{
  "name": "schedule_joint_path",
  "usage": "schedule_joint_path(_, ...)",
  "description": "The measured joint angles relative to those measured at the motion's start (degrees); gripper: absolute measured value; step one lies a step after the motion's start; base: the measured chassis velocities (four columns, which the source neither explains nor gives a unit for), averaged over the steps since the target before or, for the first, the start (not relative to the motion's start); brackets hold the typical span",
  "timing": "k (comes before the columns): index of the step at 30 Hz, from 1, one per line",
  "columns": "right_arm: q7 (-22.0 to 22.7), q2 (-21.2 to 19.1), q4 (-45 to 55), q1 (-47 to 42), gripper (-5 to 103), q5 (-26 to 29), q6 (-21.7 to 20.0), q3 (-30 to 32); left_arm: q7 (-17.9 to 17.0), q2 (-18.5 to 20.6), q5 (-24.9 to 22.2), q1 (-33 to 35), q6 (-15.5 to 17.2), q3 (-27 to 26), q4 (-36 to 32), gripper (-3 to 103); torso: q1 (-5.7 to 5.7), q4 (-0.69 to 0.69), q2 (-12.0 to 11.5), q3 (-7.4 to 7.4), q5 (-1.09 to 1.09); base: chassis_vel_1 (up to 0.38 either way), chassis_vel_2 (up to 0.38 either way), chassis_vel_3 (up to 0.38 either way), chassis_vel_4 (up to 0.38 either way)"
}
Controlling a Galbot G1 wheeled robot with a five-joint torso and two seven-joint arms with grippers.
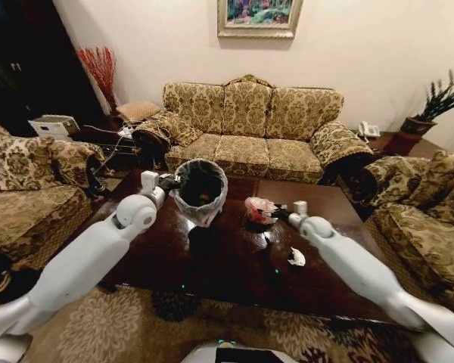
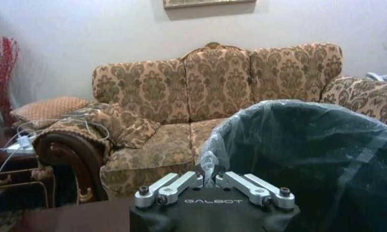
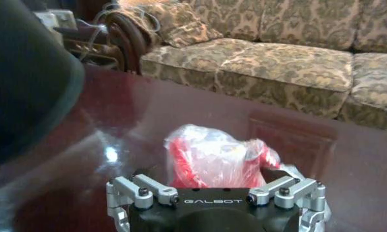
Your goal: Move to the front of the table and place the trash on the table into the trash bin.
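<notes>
Bag bundle [image 3: 214,157] between right hand [image 3: 217,186] fingers, above table [image 3: 129,121].

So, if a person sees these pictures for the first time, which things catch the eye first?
First the trash bin, held up above the table by the left end effector, which pinches its liner at the rim. Next the red-and-white plastic bag bundle, between the open fingers of the right end effector just over the tabletop. A white paper scrap lies on the table nearby.
</notes>
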Motion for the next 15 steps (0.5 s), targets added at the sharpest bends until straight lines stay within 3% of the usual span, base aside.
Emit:
schedule_joint_path(2,0.3,3.2,-5.6,1.7,100,-2.9,0.2,-0.1,0.2,-0.3,0.0,-0.6,0.0,0.5,0.3,4,-0.01,-0.01,0.0,0.0,0.0,0.0,0.0,0.0,0.0)
schedule_joint_path(7,-0.2,6.2,-10.9,2.7,101,-5.7,0.8,0.6,0.3,-0.6,0.0,-0.8,0.0,1.0,0.1,4,0.0,-0.02,0.0,0.0,-0.01,0.0,0.0,0.0,0.0)
schedule_joint_path(15,-0.8,7.5,-12.8,3.0,80,-6.8,2.0,2.1,1.1,-0.5,0.0,-0.9,0.0,0.9,0.0,4,-0.02,-0.03,0.0,-0.01,0.0,0.0,0.0,0.0,0.0)
